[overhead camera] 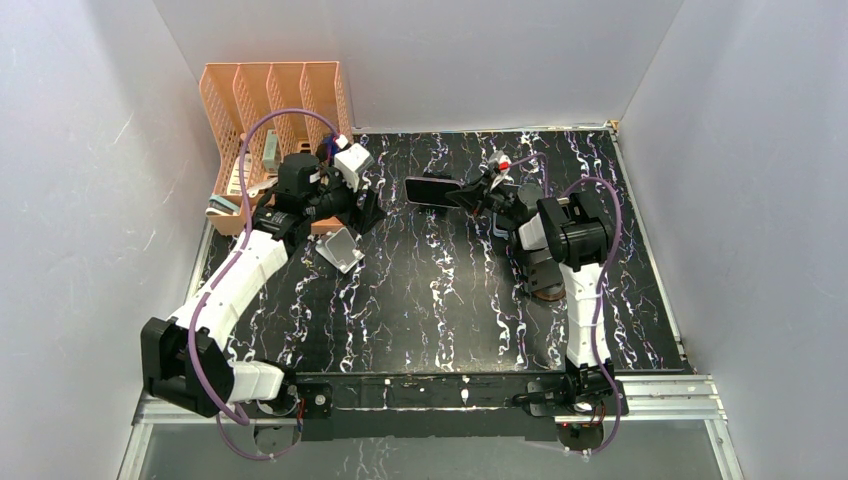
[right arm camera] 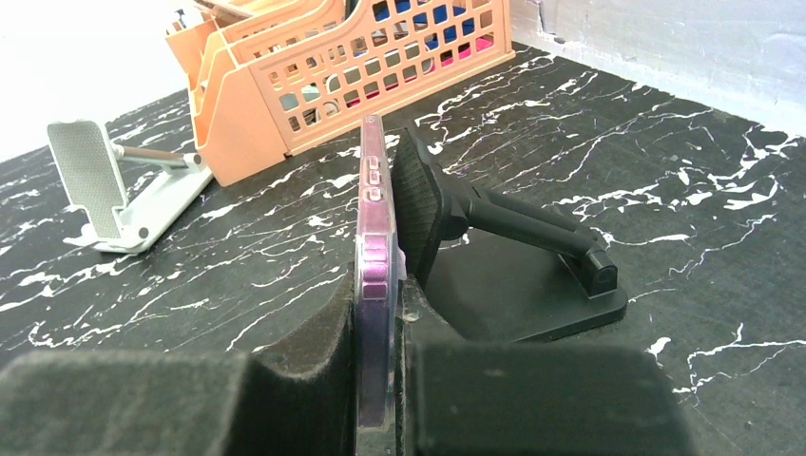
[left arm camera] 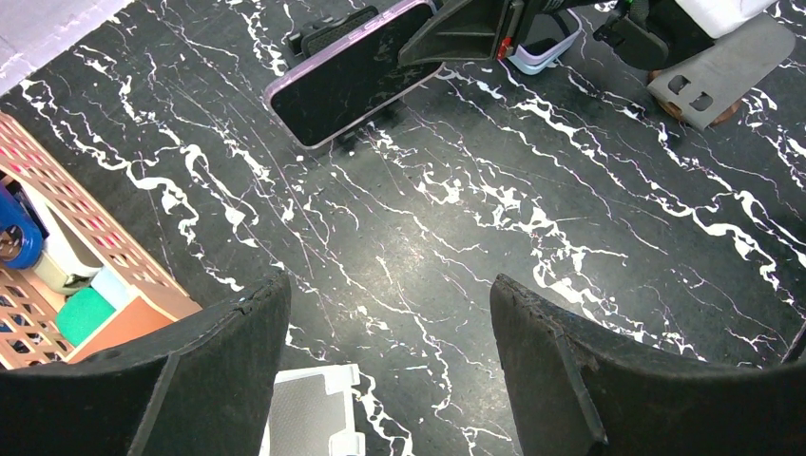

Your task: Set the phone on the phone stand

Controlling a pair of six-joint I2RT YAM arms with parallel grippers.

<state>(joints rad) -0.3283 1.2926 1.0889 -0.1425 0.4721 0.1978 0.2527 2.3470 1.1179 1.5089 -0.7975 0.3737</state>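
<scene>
The phone point(right arm camera: 374, 218), dark-screened in a purple case, is seen edge-on and upright, with my right gripper point(right arm camera: 378, 380) shut on its near end. Its back lies against the tilted plate of the black phone stand point(right arm camera: 523, 266); whether its lower edge sits on the stand's lip is hidden. From above, the phone point(overhead camera: 432, 190) sits at the back centre of the table with the right gripper point(overhead camera: 478, 195) at its right end. My left gripper point(left arm camera: 390, 313) hangs open over bare table, nothing between its fingers, looking toward the phone point(left arm camera: 354, 74).
A silver folding stand point(overhead camera: 341, 249) sits just below the left gripper. An orange mesh organizer point(overhead camera: 270, 110) with small items fills the back left corner. White walls enclose the black marbled table point(overhead camera: 440, 310) on three sides.
</scene>
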